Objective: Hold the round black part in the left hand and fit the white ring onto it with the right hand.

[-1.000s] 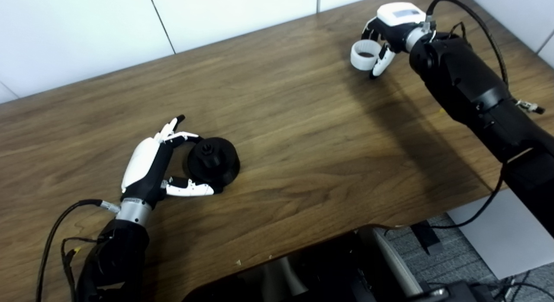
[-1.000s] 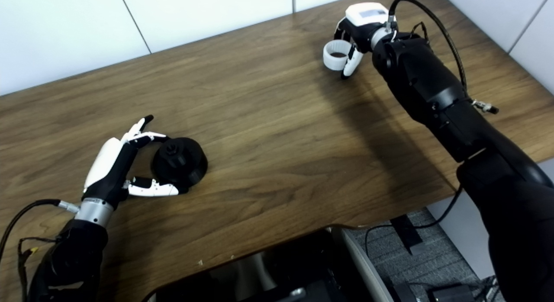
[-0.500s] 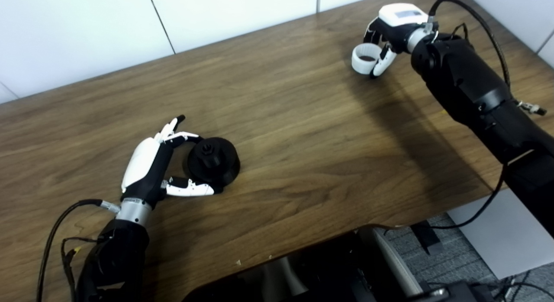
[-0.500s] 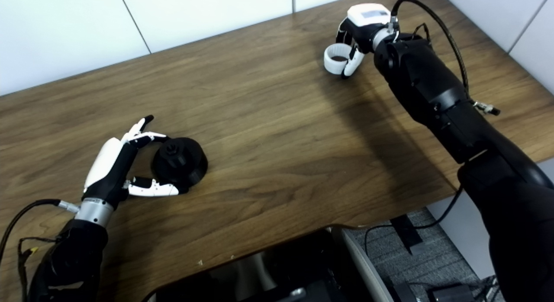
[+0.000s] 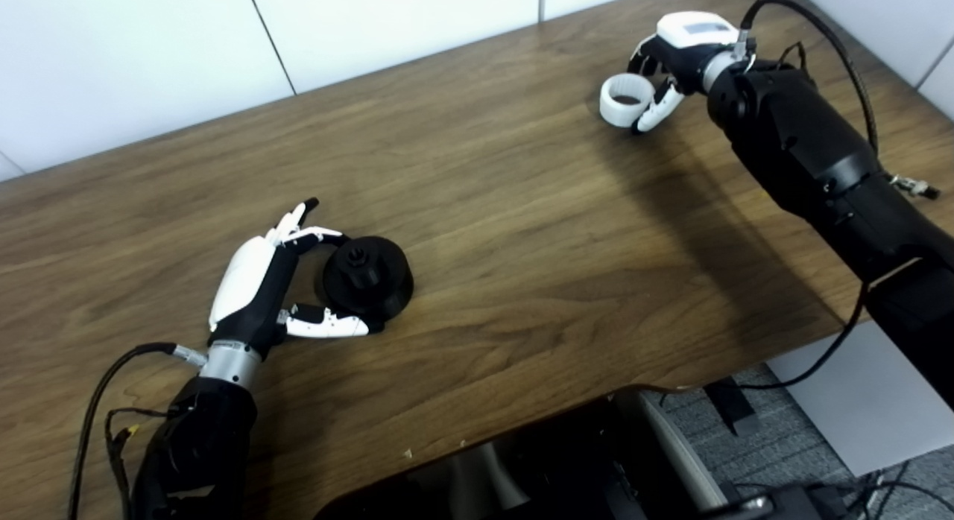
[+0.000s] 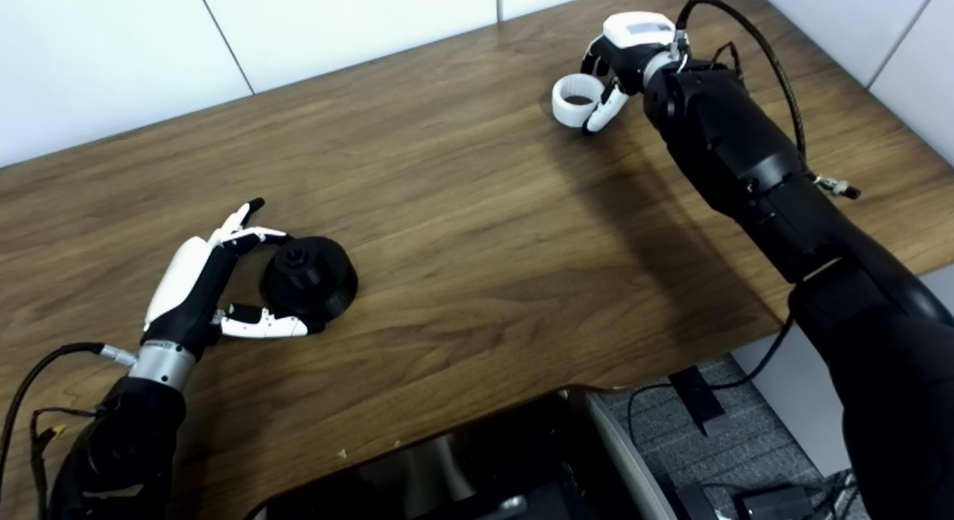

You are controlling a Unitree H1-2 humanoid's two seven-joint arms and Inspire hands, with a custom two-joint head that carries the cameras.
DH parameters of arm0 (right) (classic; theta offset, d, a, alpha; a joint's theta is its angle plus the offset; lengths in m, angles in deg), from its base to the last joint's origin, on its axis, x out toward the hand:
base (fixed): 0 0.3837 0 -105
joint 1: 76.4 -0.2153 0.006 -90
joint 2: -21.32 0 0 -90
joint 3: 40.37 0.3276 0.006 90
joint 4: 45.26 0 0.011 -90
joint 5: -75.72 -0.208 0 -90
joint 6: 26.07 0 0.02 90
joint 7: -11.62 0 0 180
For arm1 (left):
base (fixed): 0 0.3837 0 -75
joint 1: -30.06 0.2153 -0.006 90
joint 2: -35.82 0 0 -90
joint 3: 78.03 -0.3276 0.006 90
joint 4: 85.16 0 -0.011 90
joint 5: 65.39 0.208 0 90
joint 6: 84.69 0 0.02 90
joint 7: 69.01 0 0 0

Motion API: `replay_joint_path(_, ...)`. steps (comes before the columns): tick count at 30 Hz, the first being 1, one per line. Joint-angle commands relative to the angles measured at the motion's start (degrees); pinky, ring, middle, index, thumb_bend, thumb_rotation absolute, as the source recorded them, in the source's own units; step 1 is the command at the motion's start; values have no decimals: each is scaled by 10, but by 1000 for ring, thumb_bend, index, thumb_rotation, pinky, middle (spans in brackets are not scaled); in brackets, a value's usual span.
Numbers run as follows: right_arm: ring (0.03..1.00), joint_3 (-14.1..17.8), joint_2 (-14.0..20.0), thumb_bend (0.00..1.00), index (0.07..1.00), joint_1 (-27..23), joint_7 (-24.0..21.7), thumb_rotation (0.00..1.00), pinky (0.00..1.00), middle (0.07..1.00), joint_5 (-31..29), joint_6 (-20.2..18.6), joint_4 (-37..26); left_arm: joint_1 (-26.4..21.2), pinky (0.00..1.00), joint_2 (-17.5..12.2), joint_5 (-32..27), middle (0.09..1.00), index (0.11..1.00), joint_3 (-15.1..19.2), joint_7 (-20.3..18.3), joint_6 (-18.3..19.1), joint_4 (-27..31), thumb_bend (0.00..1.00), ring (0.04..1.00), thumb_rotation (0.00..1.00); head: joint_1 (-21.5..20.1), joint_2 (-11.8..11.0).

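Observation:
The round black part sits on the wooden table at the near left, a small hub on its top. My left hand lies beside it on its left. Thumb and one finger curve round its left half, the other fingers stretched out, and the hand is closed on the part. At the far right my right hand is shut on the white ring, pinching it between thumb and fingers just over the tabletop. Whether the ring touches the wood I cannot tell.
A white panelled wall runs along the table's far edge. Below the near edge stands a black glossy chair-like thing, with cables and grey floor at the lower right. A wide stretch of wood lies between the hands.
The table and wall have shifted slightly left in the picture. My right hand has dipped and turned a little with the ring in it. The left hand and the black part have not moved.

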Motion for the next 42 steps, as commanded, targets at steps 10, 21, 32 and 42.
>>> replay_joint_path(10, 799, -8, 1, 910, 784, -19, -14, 290, 1000, 827, -7, -14, -12, -22, 1000, -3, -2, 1000, 621, 4, 9, -9, 9, 1000, 1000, 293, 6, 1)
replay_joint_path(21, 799, -21, -5, 906, 787, -29, -25, 300, 1000, 819, 0, -19, -12, -26, 1000, -2, -1, 1000, 622, 3, 8, -8, 6, 1000, 1000, 296, 7, 2)
replay_joint_path(32, 807, -29, -12, 912, 796, -37, -25, 313, 1000, 834, 1, -18, -9, -27, 1000, 0, 1, 1000, 620, 1, 12, -12, 2, 1000, 1000, 293, 12, 4)
replay_joint_path(42, 779, -35, -17, 910, 795, -40, -24, 317, 999, 820, 3, -15, -18, -25, 1000, 4, -1, 1000, 620, 2, 13, -11, 3, 1000, 1000, 289, 12, 4)
